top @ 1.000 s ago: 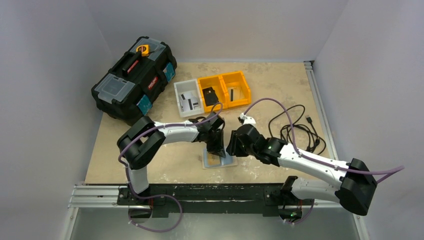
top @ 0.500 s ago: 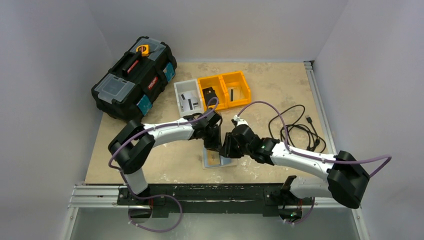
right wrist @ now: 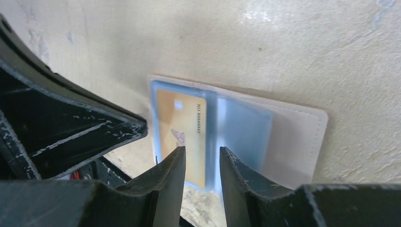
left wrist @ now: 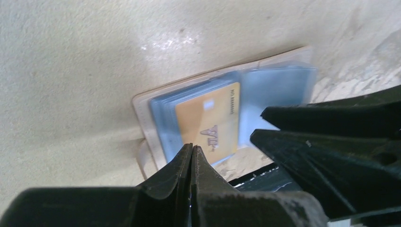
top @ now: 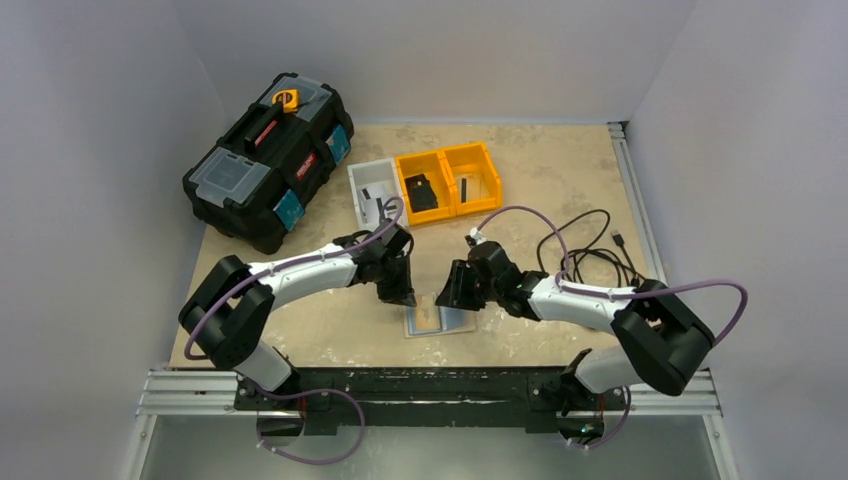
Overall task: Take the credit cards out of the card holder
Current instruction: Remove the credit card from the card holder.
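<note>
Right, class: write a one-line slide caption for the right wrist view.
Right gripper, jaws slightly apart, above an open card holder flat on the table, gold card visible inside.

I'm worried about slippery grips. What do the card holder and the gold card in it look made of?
The card holder has a pale beige matte cover with a seam line along its edge, perhaps faux leather. Its inner sleeves look like glossy bluish clear plastic. The gold card seems smooth plastic, with printed digits.
</note>
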Controlling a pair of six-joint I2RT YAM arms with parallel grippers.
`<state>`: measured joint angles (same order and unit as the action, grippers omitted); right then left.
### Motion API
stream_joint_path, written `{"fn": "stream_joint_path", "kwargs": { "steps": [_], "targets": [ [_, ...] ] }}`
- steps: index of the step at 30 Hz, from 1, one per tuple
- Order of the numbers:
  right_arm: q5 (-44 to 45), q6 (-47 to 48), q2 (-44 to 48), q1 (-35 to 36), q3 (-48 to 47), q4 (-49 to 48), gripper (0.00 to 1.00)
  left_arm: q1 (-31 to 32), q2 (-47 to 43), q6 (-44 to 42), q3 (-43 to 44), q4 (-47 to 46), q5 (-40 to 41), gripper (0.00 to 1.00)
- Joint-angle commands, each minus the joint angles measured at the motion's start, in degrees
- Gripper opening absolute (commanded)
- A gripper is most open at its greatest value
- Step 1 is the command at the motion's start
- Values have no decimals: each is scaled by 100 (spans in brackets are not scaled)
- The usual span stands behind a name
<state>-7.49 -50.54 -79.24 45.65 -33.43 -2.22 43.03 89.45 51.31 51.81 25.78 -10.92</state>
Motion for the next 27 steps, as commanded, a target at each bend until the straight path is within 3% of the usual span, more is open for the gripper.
{"fn": "stream_joint_path", "kwargs": {
  "steps": [1, 27],
  "targets": [
    [-508, 141, -192, -150, 177, -682, 33, -37, 6, -163, -109, -161, -23, 1],
    [-1041, -129, -926, -182, 619, -1738, 31, 110, 562, 109, -145, -333, 57, 0]
  ]
}}
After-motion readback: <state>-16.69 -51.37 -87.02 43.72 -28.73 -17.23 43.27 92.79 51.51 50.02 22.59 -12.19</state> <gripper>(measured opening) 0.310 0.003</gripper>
